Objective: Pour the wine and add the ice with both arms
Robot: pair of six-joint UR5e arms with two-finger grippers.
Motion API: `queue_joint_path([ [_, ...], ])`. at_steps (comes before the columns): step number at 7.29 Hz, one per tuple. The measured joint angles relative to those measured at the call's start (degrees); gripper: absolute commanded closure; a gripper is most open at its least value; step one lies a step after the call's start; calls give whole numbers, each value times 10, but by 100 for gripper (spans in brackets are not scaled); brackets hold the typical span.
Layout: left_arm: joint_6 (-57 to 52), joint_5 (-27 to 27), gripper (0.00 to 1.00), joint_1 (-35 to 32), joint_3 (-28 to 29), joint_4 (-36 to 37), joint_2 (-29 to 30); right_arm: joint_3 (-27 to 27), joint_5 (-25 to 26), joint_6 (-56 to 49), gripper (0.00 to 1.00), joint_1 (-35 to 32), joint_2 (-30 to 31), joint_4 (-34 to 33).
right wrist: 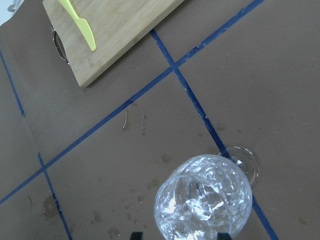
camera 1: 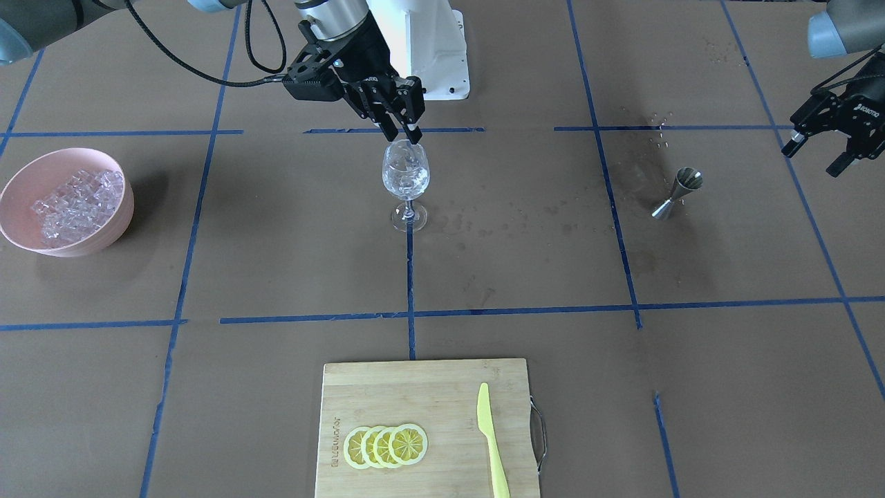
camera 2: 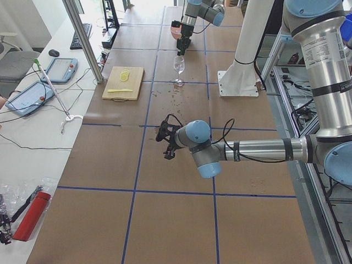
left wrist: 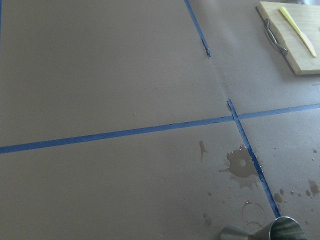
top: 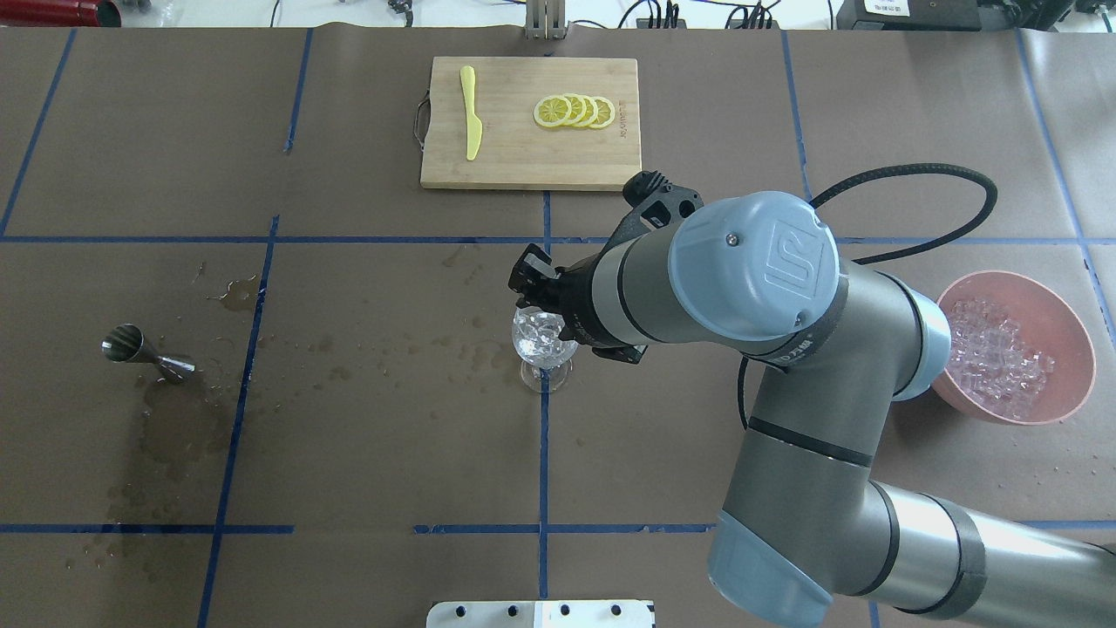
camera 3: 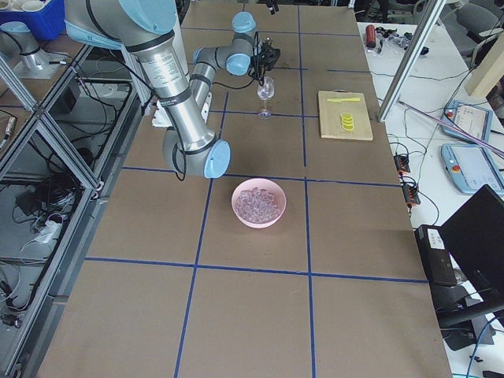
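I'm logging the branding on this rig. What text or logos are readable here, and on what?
"UR": light-blue joint cap of the right arm.
"ROBOTIQ": left gripper, small and rotated.
Stamp on the cutting board: too small to read.
Lettering on the band under that cap: blurred.

bright even light, soft shadows, sharp focus, glinting ice point(right wrist: 200, 197).

One glass point(camera 1: 406, 173), one jigger point(camera 1: 677, 194), one bowl point(camera 1: 104, 238) of many ice cubes point(camera 1: 76, 204). Four lemon slices point(camera 1: 386, 445), one knife point(camera 1: 492, 443), one board point(camera 1: 415, 387).
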State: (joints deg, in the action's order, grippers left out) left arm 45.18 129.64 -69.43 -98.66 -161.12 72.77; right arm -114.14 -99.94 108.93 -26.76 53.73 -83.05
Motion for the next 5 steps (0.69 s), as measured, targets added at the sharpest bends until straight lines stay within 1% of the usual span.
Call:
queue_joint_path([
  [1,0,0,0,0,1,0,0,-7,-5,-1,35,-9,2,-8],
  [2,0,-1,0,0,2,-1,0,-24,-28,-5,0,-38,16,-23],
  [3,-1,-1,0,0,4,0,1,-40,-71,-27,0,-83,44,-36],
  [4,-4,-8,0,0,7,1,3,-49,-126,-86,0,-142,83,-41],
  [5,-7,-20,0,1,10,3,3,-50,-165,-164,0,-192,121,-43],
])
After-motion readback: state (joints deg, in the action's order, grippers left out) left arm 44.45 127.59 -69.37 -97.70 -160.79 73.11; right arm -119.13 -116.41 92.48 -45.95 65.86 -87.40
